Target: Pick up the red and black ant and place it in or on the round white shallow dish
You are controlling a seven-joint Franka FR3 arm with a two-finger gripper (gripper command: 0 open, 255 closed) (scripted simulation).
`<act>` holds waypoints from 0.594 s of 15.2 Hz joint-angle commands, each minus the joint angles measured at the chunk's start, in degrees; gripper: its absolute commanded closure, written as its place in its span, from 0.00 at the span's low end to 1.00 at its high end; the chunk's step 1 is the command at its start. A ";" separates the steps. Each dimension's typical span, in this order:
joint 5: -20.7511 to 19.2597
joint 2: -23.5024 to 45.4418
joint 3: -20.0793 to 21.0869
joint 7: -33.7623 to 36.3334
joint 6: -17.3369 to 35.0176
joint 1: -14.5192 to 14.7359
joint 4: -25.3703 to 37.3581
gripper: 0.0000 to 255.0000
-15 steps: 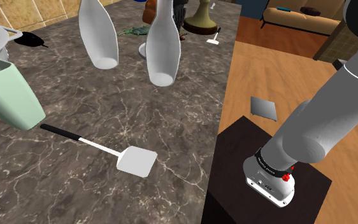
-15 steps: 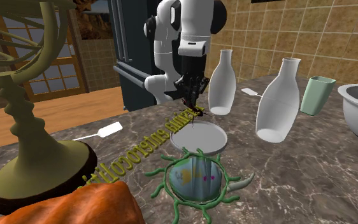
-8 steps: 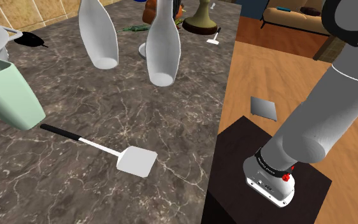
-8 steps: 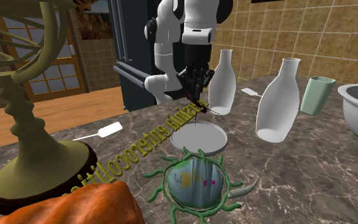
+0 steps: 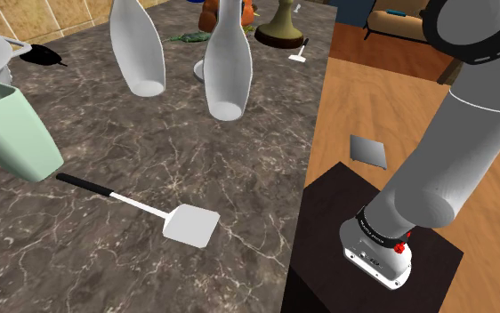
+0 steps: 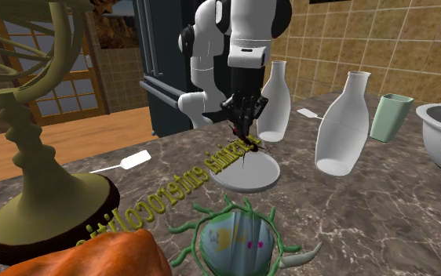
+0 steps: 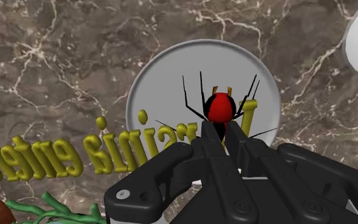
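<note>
Nearest in the second exterior view, a green tentacled globe-shaped model (image 6: 238, 239) lies on the dark marble counter (image 6: 384, 212). To its left, raised yellow-green lettering (image 6: 203, 171) runs up to the round white shallow dish (image 6: 264, 177) just beyond. Over that dish the all-black gripper (image 6: 246, 135) points down. Its fingers are pinched narrowly on the red and black ant (image 6: 249, 147), holding it low above the dish's middle, probably so that letting go lands it inside. Farther off to the right stands a white narrow-necked bottle (image 6: 274, 102), clear of the drop.
</note>
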 commanded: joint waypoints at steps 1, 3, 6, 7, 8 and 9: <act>0.00 -0.43 -0.05 0.00 1.91 -0.08 -2.28 1.00; 0.02 -0.78 -0.06 0.04 3.59 -0.11 -4.32 1.00; 0.04 -1.19 -0.07 0.10 6.06 -0.14 -7.19 1.00; 0.04 -1.29 -0.07 0.13 6.87 -0.15 -8.10 1.00; 0.04 -1.38 -0.07 0.15 7.67 -0.16 -8.99 1.00; 0.04 -1.45 -0.08 0.17 8.46 -0.17 -9.85 1.00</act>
